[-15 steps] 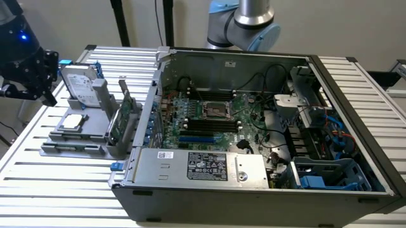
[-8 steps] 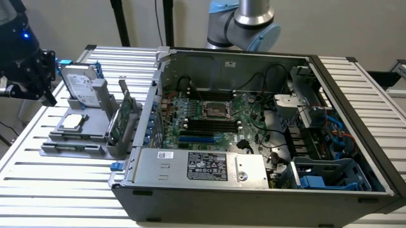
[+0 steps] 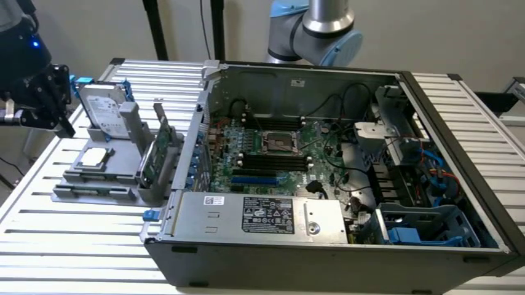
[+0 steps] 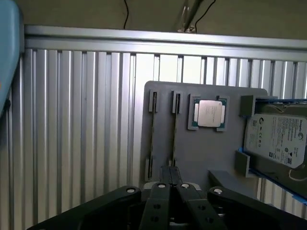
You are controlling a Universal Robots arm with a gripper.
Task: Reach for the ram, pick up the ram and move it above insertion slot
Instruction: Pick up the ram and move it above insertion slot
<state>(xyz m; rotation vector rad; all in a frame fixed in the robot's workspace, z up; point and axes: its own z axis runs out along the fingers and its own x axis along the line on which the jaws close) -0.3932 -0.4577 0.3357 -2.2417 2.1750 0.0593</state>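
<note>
Two thin boards stand edge-on in the slots of a grey holder (image 4: 201, 158); the ram (image 4: 174, 136) is the one nearer the CPU, and I cannot tell it from the other board (image 4: 152, 139) for certain. My gripper (image 4: 170, 173) is shut with nothing in it, its tips hanging above the near end of that slot. In the exterior view the gripper (image 3: 56, 114) hovers off the holder's (image 3: 98, 178) left side, apart from the green boards (image 3: 156, 153) standing in it. The motherboard's long black memory slots (image 3: 275, 161) lie inside the open computer case (image 3: 328, 246).
A CPU (image 4: 209, 113) and a hard drive (image 4: 276, 139) also sit on the holder. The case's metal wall (image 3: 197, 141) rises just beside the holder. Cables, a power supply (image 3: 262, 215) and blue drive bays (image 3: 426, 227) crowd the case. A ribbed aluminium table (image 3: 74, 246) carries everything.
</note>
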